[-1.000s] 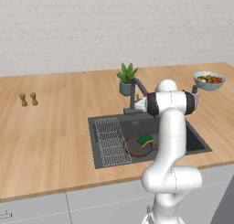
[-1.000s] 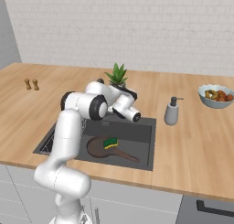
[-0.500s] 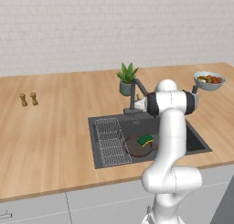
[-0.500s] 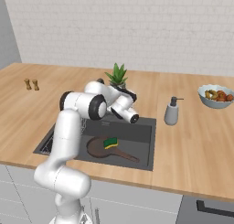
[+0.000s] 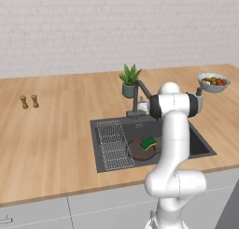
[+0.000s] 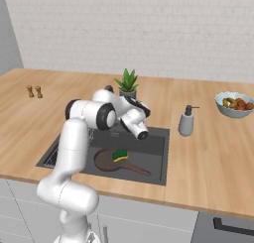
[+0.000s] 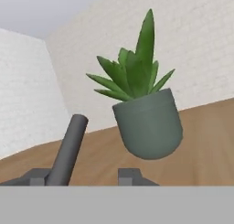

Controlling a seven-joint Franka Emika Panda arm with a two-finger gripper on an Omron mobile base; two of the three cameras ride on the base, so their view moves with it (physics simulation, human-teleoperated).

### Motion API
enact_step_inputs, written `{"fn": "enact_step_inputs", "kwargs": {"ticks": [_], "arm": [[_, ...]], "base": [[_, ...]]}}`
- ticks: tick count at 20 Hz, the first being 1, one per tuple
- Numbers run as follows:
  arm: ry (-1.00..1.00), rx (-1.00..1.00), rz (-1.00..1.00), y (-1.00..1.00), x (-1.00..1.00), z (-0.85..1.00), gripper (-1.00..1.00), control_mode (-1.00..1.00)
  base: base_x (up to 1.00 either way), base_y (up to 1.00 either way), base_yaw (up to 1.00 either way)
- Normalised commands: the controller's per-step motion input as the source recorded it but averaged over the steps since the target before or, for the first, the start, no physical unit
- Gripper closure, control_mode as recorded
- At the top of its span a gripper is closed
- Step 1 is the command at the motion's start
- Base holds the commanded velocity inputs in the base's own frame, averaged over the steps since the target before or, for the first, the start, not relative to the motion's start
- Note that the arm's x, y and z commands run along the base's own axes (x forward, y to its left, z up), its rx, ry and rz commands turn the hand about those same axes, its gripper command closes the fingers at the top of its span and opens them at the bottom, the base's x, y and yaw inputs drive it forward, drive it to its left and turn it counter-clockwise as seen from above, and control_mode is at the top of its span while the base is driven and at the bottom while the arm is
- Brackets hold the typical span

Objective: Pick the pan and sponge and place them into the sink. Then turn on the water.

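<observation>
Wooden surface [image 5: 56, 130] spans the scene, with the sink [image 5: 105, 125] set into it: a dark grey rectangular basin with a wire rack [image 5: 114, 144] at its left end.

Pan [image 6: 106, 160] lies flat on the sink floor, round, shallow, dark brown-black, its handle pointing toward the basin's front right corner. Sponge [image 6: 119, 154] rests on the pan, green face up with a yellow layer along its edge. Both placing steps therefore appear done.

Step in hand, by judgement: turning on the water. No stream falls from the faucet [image 5: 138, 96], so the water reads as off.

The arm reaches over the back rim of the sink, with the end effector [image 7: 82, 177] at the faucet. In the hand view a dark grey bar, apparently the faucet's handle or spout, rises from the left tip; the potted plant [image 7: 146, 122] stands just behind. The tips stand apart, but whether they grip the bar cannot be told from these frames.

Next move, as a judgement: engage the faucet handle and push or swing it until water runs. Risk: slipping off the narrow bar.
</observation>
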Motion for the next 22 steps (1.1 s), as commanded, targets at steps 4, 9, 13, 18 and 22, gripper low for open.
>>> {"fn": "enact_step_inputs", "kwargs": {"ticks": [4,9,13,18,22], "arm": [[0.0,0.12,-0.14,-0.82,0.52,-0.54,1.0,-1.0],[0.03,0.11,-0.12,-0.87,0.57,-0.63,1.0,-1.0],[0.14,0.02,-0.13,-0.85,0.66,-0.82,1.0,-1.0],[0.03,0.01,-0.11,-0.84,0.08,-0.24,1.0,-1.0],[-0.23,0.0,0.0,-0.87,-0.96,1.0,1.0,-1.0]], "base": [[0.0,0.0,0.0],[0.0,0.0,0.0],[0.0,0.0,0.0],[0.0,0.0,0.0],[0.0,0.0,0.0]]}}
